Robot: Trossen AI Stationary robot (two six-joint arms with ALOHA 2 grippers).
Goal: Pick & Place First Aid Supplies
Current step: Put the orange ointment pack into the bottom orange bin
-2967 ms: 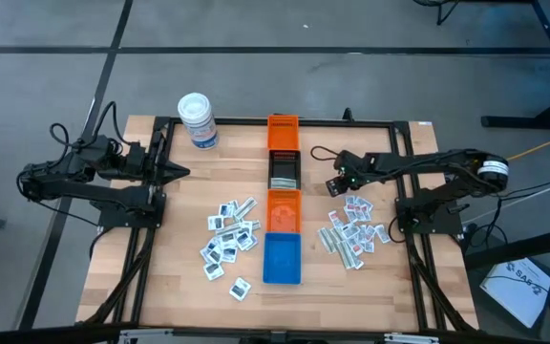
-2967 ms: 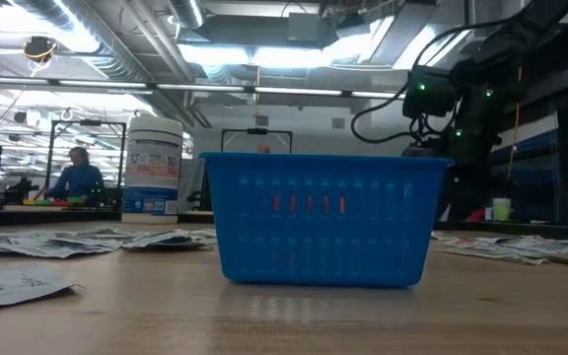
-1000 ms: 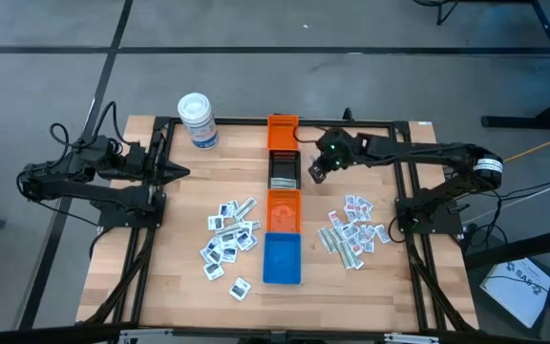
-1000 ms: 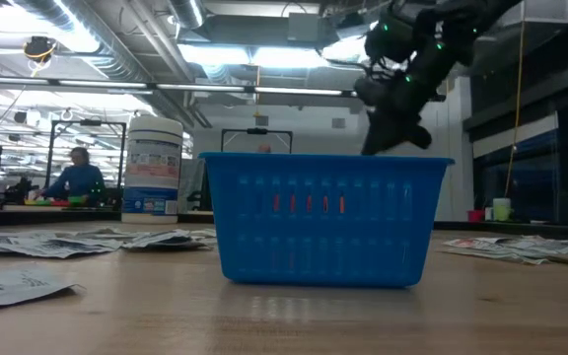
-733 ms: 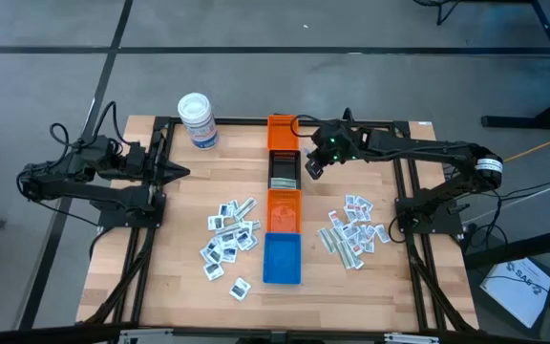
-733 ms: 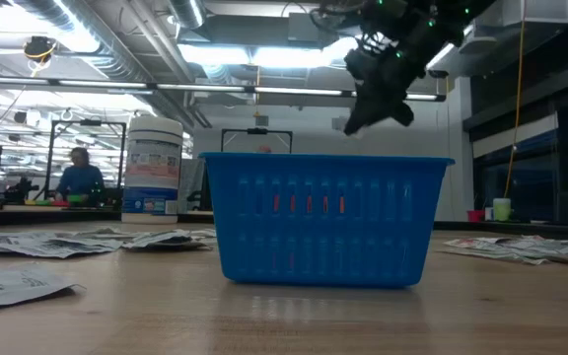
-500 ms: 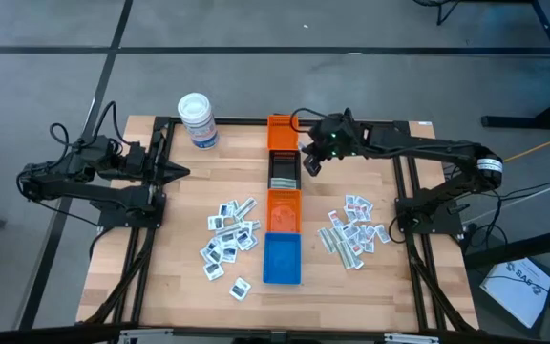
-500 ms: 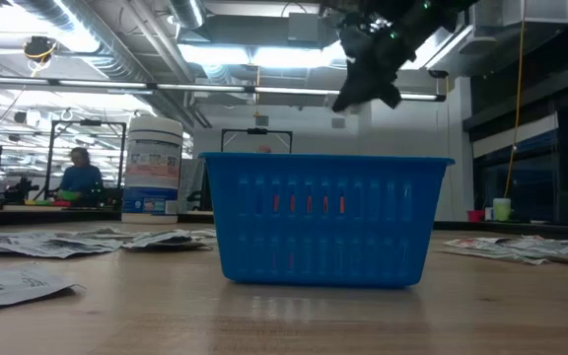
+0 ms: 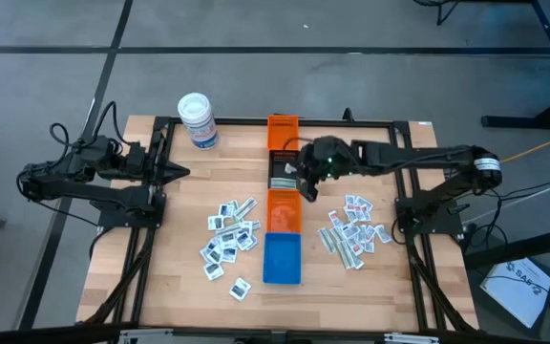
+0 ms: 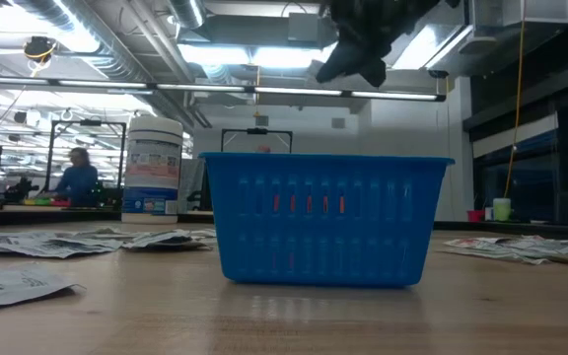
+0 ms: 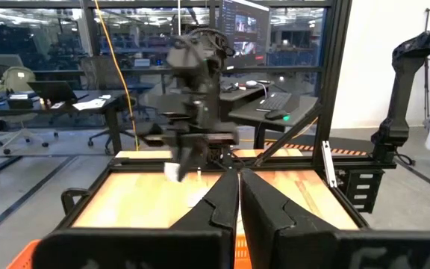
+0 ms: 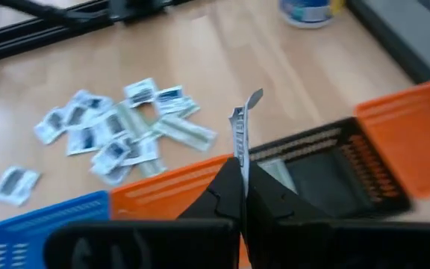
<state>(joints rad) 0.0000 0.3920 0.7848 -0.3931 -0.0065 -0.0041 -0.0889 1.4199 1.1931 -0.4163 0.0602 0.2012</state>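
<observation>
1. High view: right gripper over the black bin and orange bin; load hidden.
2. Right wrist view: fingers clamp a small white packet, edge-on.
3. Left gripper closed, empty, parked at the table's left.

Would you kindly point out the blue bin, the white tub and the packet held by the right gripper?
blue bin (image 10: 325, 219), low view, front wall.
white tub (image 9: 198, 119), high view, lid.
packet (image 12: 237, 134), right wrist view, exposed edge.

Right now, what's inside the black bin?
The black bin holds a few pale packets lying on its bottom. The right gripper, shut on a small white packet, hangs by its edge and hides part of it. How many are inside can't be counted.
</observation>
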